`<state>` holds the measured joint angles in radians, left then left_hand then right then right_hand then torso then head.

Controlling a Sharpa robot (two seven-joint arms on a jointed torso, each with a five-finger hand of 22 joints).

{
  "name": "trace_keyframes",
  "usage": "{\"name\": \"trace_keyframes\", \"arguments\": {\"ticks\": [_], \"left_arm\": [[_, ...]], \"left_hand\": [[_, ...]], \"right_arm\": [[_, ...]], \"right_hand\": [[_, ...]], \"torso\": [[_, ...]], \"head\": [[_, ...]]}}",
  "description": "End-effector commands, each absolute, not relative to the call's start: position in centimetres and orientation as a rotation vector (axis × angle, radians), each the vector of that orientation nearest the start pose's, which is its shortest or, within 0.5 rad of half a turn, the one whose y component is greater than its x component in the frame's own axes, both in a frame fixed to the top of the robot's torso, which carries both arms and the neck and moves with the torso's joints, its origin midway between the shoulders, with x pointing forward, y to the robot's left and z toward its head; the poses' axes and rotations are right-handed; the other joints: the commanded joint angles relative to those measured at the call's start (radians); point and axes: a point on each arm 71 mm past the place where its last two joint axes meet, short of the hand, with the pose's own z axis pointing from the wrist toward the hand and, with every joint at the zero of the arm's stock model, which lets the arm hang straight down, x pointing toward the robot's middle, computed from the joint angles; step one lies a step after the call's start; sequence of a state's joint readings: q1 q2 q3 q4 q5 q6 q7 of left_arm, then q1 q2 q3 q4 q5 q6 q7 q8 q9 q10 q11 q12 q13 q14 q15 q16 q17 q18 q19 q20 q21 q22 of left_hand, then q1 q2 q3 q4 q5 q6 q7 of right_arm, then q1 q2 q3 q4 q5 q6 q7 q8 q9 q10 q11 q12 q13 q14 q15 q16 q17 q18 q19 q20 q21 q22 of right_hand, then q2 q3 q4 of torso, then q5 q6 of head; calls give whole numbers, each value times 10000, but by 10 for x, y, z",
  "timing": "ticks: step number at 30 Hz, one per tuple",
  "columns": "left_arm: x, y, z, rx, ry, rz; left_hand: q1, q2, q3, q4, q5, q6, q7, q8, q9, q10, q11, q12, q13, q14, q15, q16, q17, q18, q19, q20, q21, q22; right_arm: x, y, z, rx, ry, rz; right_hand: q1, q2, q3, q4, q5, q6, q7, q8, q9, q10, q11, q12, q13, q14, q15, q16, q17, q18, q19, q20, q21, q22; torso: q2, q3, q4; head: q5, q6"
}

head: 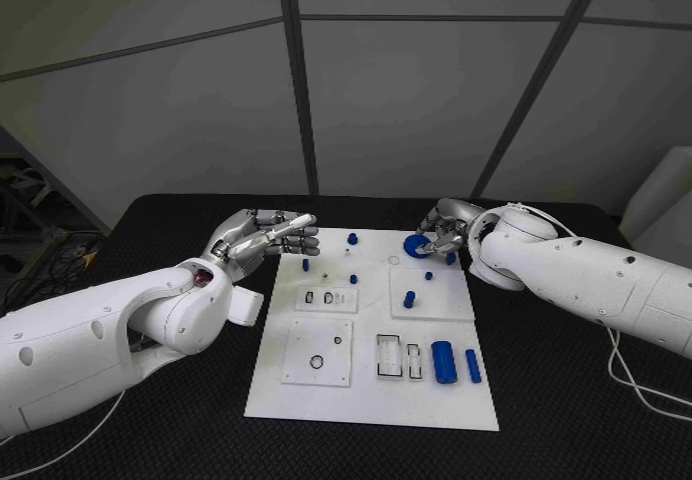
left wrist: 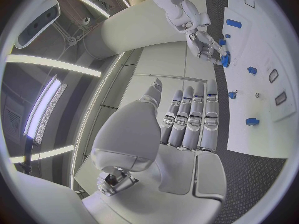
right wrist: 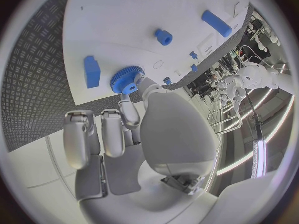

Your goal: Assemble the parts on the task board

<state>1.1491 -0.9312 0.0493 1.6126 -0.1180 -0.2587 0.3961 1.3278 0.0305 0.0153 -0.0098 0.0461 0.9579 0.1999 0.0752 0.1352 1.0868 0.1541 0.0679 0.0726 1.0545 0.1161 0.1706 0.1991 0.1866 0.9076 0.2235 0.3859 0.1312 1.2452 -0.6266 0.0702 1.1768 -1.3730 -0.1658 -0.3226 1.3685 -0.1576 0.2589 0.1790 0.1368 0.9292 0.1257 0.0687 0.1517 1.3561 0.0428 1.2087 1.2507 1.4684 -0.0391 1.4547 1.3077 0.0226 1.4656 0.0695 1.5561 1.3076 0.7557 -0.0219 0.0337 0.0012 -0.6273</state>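
- Blue gear at the task board far edge, about 1 o'clock: looks light, rigid, toothed rim gives purchase; best taken across the rim
- My right hand pinches it
- My left hand at 10 o'clock, fingers straight, holding nothing

The left hand hovers with straight fingers held together, empty, while the right hand pinches something.

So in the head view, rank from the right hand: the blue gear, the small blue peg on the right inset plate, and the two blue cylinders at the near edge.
1. Blue gear, at the right hand.
2. Small blue peg, mid-board.
3. Blue cylinders, near edge.
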Motion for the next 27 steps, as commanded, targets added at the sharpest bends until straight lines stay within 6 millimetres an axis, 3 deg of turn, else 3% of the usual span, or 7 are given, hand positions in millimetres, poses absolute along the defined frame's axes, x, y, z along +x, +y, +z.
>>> {"name": "trace_keyframes", "arguments": {"ticks": [1,6,13,27], "left_arm": [[473,220,-158,-9836,14171,-16318],[473,220,-158,-9835,14191,-16333],[473,220,-158,-9840,14196,-16324],[473,221,-158,-9843,14200,-16319]], "left_hand": [[-3,101,-5,-61,53,36,20,-63,13,-3,12,-29,-9,81,2,-19,9,-16,107,1,-43,-16],[-3,101,-5,-61,53,35,20,-64,13,-4,13,-30,-9,82,2,-20,9,-16,109,1,-43,-17],[-6,104,-6,-62,52,32,23,-66,12,-8,14,-32,-10,87,1,-23,9,-17,117,-1,-44,-20],[-5,128,-2,-68,48,29,24,-71,12,-15,16,-34,-12,103,-1,-37,9,-18,144,-5,-51,-32]], "right_arm": [[566,-202,-161,784,17767,3598],[566,-198,-158,413,17394,3346],[565,-195,-151,-47,16418,3102],[548,-171,-133,-1180,14600,3779]], "right_hand": [[52,30,75,3,33,147,-4,63,36,68,-24,79,38,616,51,41,630,-181,936,91,56,2437],[9,154,140,-25,32,597,-78,221,176,189,-85,293,241,611,10,49,639,-189,957,63,73,2473],[292,430,409,-362,67,1209,-250,427,424,375,-234,588,521,613,-112,69,672,-214,1022,-45,124,2582],[289,452,462,-545,88,1413,-315,446,547,504,-294,779,703,613,-165,71,675,-226,1052,-103,147,2632]], "torso": [[2,-4,-8],[-2,-6,6],[-5,-8,-3],[-14,-6,8]], "head": [[4,-16],[-5,-36],[-7,-42],[-2,23]]}}
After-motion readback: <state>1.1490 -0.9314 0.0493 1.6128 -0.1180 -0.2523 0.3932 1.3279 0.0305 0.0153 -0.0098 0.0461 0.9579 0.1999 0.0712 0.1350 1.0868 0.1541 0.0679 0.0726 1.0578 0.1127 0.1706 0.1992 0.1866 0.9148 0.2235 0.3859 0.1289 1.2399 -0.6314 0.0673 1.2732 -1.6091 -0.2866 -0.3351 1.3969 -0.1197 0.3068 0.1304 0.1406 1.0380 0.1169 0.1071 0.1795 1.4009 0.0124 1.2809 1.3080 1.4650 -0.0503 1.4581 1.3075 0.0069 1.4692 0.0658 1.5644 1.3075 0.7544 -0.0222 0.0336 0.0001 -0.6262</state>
